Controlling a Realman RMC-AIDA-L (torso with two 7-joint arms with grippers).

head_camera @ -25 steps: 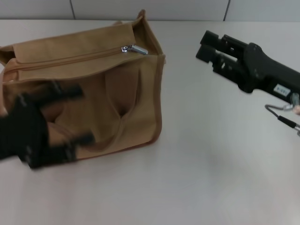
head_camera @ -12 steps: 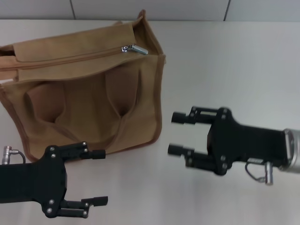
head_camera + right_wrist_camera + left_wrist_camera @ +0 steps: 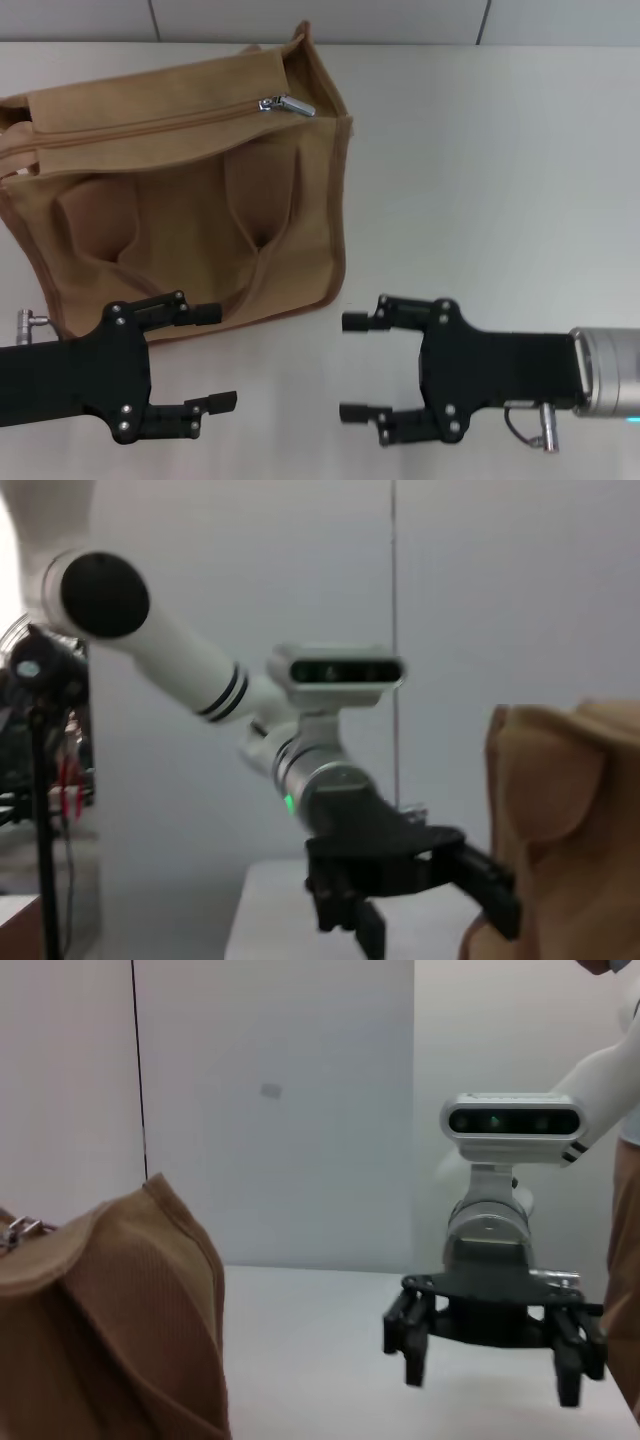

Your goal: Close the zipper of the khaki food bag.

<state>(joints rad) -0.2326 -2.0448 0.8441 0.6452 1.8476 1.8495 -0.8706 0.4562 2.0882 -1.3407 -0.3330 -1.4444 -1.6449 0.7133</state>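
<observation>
Black and spread wide, the left tool and the right tool hover low over the desk, nearest the camera, holding nothing. Beyond them lies the khaki food bag, its front pockets up. Farther still, the zipper looks drawn shut, with its silver pull at the right end. Little seems left to do.

A pale table meets a plain white panelled wall; possibly a stand beside.
</observation>
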